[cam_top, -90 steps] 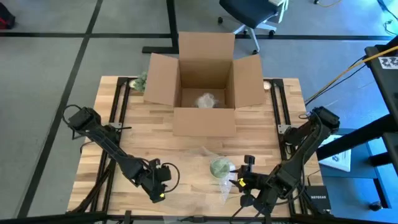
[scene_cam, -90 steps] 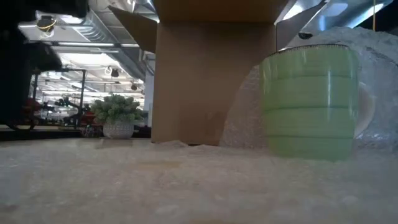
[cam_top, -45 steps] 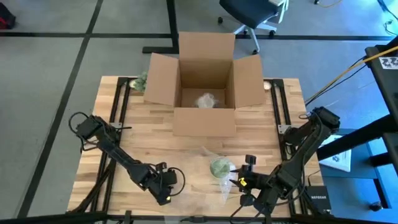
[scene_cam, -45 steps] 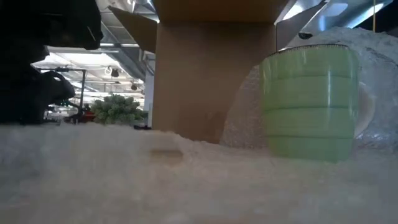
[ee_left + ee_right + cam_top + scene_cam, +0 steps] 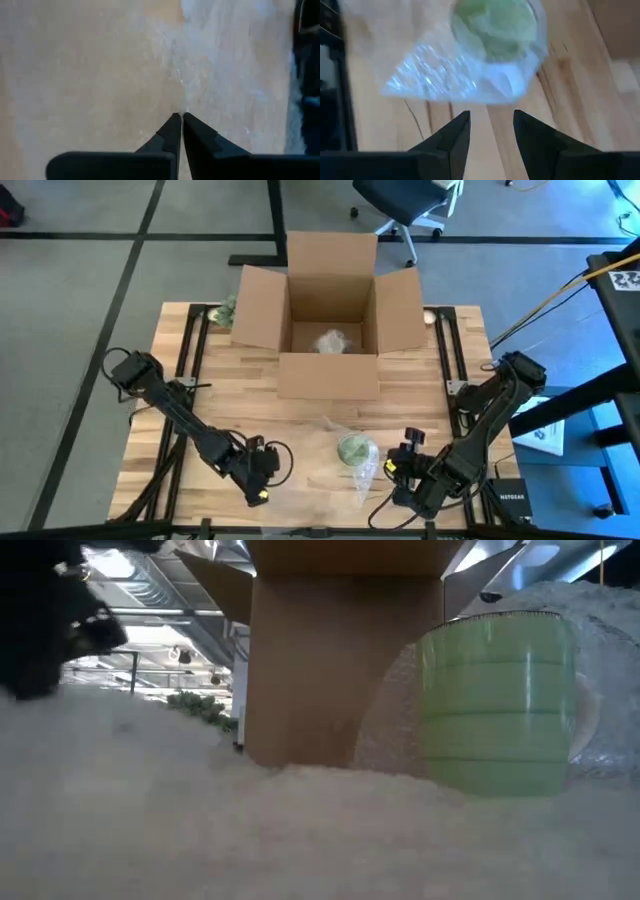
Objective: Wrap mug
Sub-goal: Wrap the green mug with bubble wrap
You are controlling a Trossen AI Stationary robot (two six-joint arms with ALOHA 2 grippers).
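A pale green mug point(image 5: 352, 448) stands upright on a clear sheet of bubble wrap point(image 5: 364, 477) near the table's front edge. In the low view the mug point(image 5: 495, 705) is at the right and the wrap point(image 5: 200, 810) fills the foreground, rising toward the left. My left gripper point(image 5: 266, 476) is left of the mug, shut on the wrap point(image 5: 200, 65). My right gripper point(image 5: 396, 466) is just right of the mug, open with nothing between its fingers point(image 5: 491, 117). Its wrist view looks at the mug point(image 5: 495, 22) under wrap. My left gripper point(image 5: 180, 116) pinches the bubble wrap between its two fingers at a spot on the sheet's left part point(image 5: 182, 106). That side of the sheet is raised off the table. The part by the mug stays down.
An open cardboard box point(image 5: 330, 320) stands at the table's far middle, with a wrapped bundle point(image 5: 331, 341) inside. It is the brown wall point(image 5: 340, 660) behind the mug in the low view. A small potted plant point(image 5: 226, 310) sits left of the box. Bare wood lies between box and mug.
The left side of the bubble wrap has risen off the table in the low view, while the part under the mug has stayed put. My left gripper has shifted slightly near the front edge, still shut. My right gripper has drawn a little toward the table's right edge, away from the mug.
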